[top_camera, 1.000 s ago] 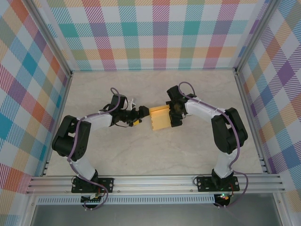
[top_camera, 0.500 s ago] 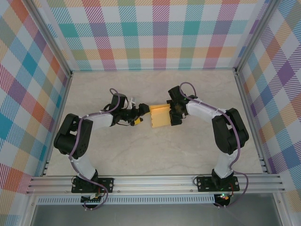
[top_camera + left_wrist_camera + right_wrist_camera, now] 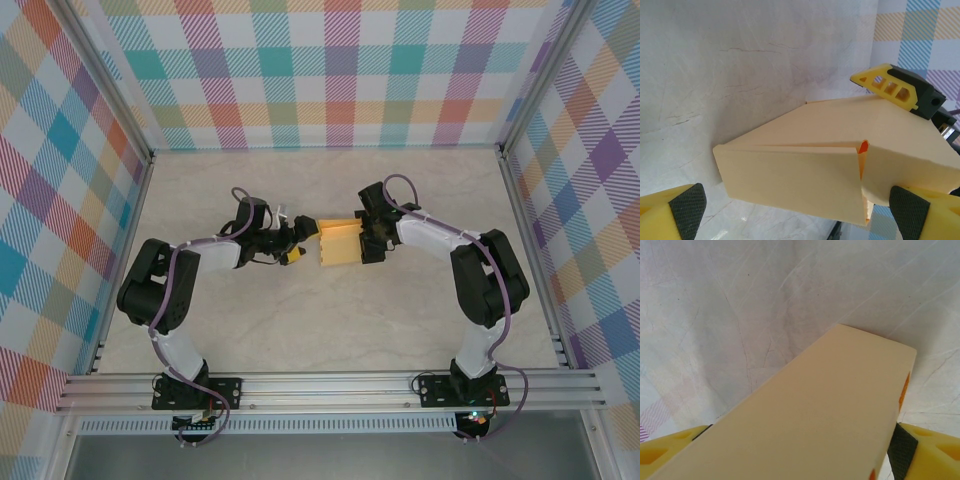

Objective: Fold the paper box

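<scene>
I see the paper box (image 3: 338, 243), a partly folded shape of thin, matte, pale yellow card, about the middle of the pale, marble-veined surface (image 3: 330, 330). In the left wrist view the box reads as a folded wedge: a long creased flap runs across the front, and a short slit shows bright orange inside. Its low left edge seems to rest on the stone-look top. My left fingers (image 3: 687, 210), yellow plastic with dark pebbled rubber pads, stand wide apart on either side of the box, the left pad clear of it. My right fingers (image 3: 902, 445) straddle the box's opposite end. Its smooth broad face spans the gap between them and one dark pad lies against its edge, but I cannot tell whether they clamp it
</scene>
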You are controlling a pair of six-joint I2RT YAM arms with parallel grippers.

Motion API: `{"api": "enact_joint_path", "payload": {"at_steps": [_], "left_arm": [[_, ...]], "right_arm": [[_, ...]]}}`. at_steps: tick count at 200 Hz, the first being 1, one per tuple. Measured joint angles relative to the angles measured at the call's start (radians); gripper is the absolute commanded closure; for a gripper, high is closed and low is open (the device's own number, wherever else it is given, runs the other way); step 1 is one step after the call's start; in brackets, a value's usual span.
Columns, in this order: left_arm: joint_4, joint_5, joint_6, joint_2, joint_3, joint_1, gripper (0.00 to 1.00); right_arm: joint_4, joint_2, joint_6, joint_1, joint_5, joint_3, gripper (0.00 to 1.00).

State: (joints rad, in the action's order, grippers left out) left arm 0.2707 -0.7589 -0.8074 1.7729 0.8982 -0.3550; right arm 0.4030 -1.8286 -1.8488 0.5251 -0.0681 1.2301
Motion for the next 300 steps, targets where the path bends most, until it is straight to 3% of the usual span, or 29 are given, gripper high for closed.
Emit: {"api": "enact_joint_path", "payload": {"at_steps": [45,135,201,248,300], "left_arm": [[-0.097,-0.003,0.194,-0.022,0.001,0.005,0.02],[-0.196,-0.003,0.342,-0.074,-0.023,0.04,0.01],[-0.22,-0.004,0.414,-0.233,-0.012,0.126,0.0],[-0.162,0.037,0.598,-0.259,-0.006,0.113,0.0],[-0.188,0.163,0.61,-0.047,0.187,0.087,0.0]], "right_arm": [[0.008,0.008,0.029,0.002,0.006,0.0,0.2],[0.008,0.019,0.039,0.024,0.024,0.003,0.43],[0.018,0.019,0.043,0.027,0.024,0.008,0.44],[0.04,0.008,0.043,0.027,0.024,0.029,0.45],[0.054,-0.012,0.047,0.031,0.027,0.057,0.45]]}}
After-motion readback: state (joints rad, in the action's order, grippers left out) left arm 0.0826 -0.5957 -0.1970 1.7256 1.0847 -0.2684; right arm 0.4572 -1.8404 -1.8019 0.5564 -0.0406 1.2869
